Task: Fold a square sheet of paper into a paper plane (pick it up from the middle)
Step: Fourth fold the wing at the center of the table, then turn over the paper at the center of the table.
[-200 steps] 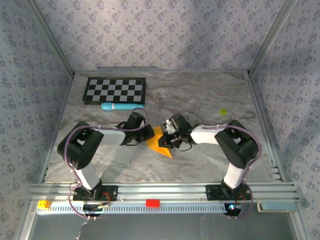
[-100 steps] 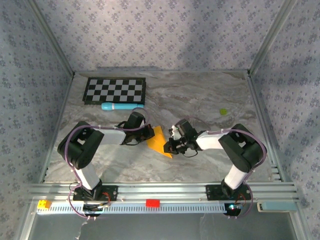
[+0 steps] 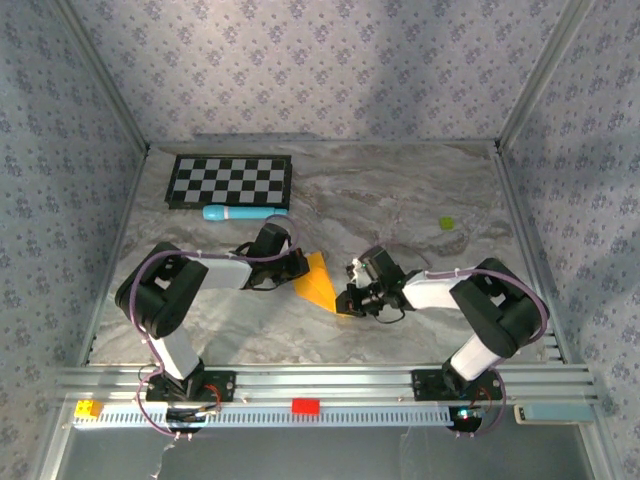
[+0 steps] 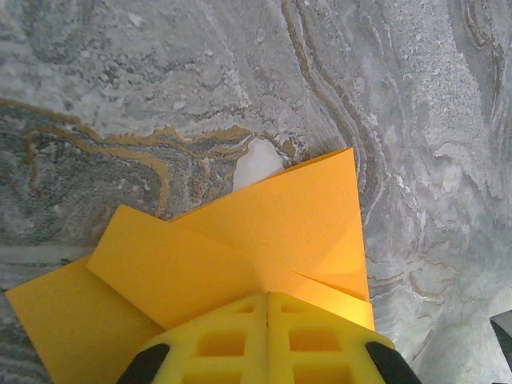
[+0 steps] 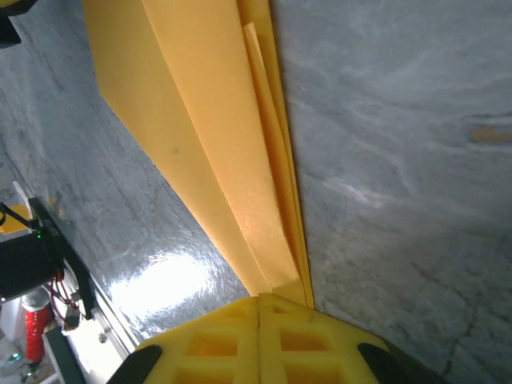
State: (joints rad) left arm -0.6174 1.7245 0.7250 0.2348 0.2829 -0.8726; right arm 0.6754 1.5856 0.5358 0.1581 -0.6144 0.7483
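From above, the folded orange paper (image 3: 318, 283) lies on the worktop (image 3: 420, 190). The left end effector (image 3: 298, 265) and right end effector (image 3: 348, 300) hide its ends. A checkerboard (image 3: 230, 180) and blue cylinder (image 3: 243, 212) sit well behind the paper.

Left wrist: the fingers (image 4: 232, 340) are pressed together and cover the paper's near edge.

Right wrist: the fingers are pressed together at the paper's tip. I can't tell if they pinch it.
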